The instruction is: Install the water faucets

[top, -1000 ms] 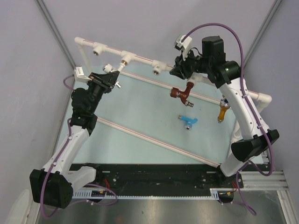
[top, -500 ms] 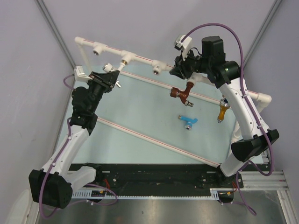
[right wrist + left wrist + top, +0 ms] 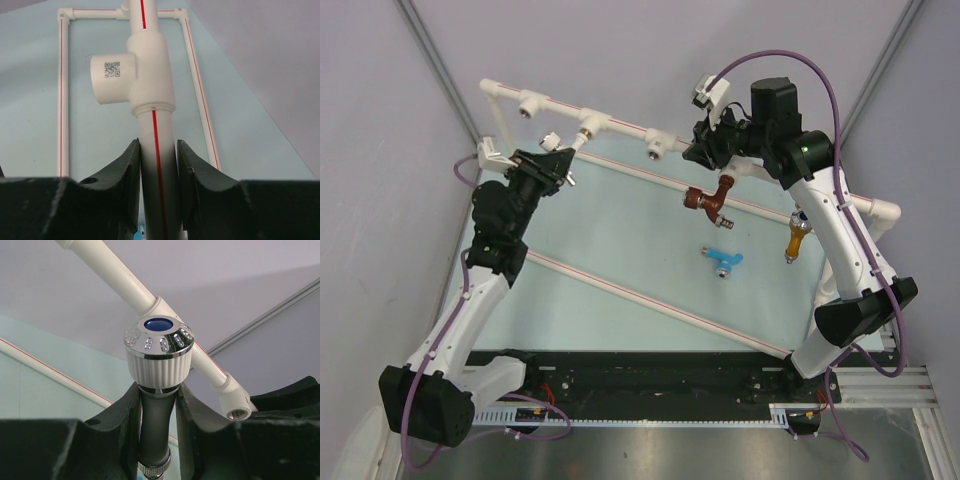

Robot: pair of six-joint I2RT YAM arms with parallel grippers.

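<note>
A pale blue-green table (image 3: 620, 230) carries a white pipe frame (image 3: 620, 126) with red stripes and open tee sockets along its far rail. The right gripper (image 3: 158, 150) is clamped shut around a pipe just below one tee (image 3: 145, 75), which I take to be steadying the frame. The left gripper (image 3: 156, 390) is closed partway on the dark neck of the white faucet (image 3: 158, 352), held upright close to the far rail and with its end at the mouth of a tee socket (image 3: 236, 408). A brown faucet (image 3: 708, 202) and an orange-yellow faucet (image 3: 798, 237) hang from the frame. A light blue faucet (image 3: 723, 260) lies loose on the table. The white faucet looks light and rigid. Its chrome cap seems slippery and its ribbed knob may turn, so the neck is probably the safest hold.
</note>
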